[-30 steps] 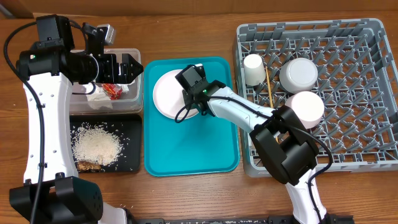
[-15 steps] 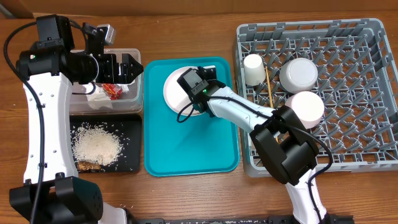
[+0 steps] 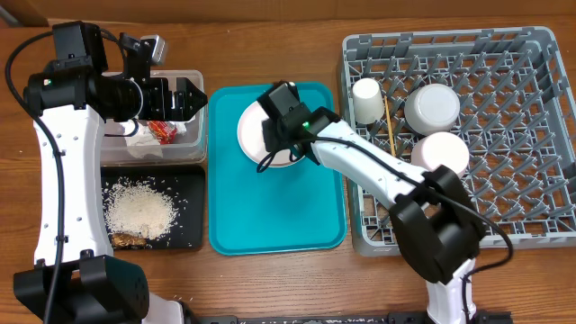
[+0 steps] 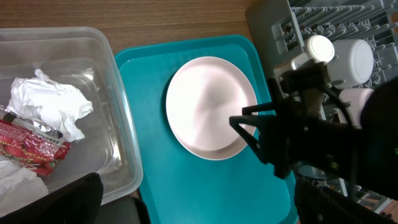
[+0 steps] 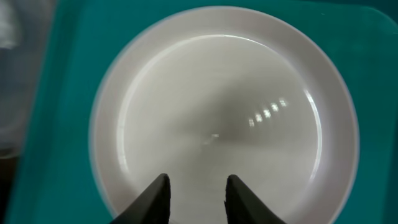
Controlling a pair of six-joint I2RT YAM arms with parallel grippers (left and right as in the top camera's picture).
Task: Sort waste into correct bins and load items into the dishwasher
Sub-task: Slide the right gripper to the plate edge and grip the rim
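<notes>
The pale pink plate (image 3: 250,133) (image 4: 208,106) (image 5: 224,118) lies flat at the back of the teal tray. My right gripper (image 3: 273,142) (image 5: 197,183) hangs just above its near part, jaws open a little and holding nothing. My left gripper (image 3: 184,97) (image 4: 199,208) stands wide open and empty over the right edge of the clear tub (image 3: 200,135) (image 4: 118,143). That tub holds white napkins (image 4: 50,102) and a red wrapper (image 3: 162,132) (image 4: 31,146). Rice (image 3: 139,214) and brown scraps (image 3: 130,239) lie in the black tray (image 3: 184,225).
The grey dish rack (image 3: 513,180) at the right holds a white cup (image 3: 366,99), two bowls (image 3: 435,108) (image 3: 443,155) and chopsticks (image 3: 391,124) in its left part. The teal tray (image 3: 279,216) lies between the bins and the rack.
The plate has slid slightly to the right on the teal tray. My right gripper's jaws have parted from shut, and its arm has lifted a little. The left arm has stayed still.
</notes>
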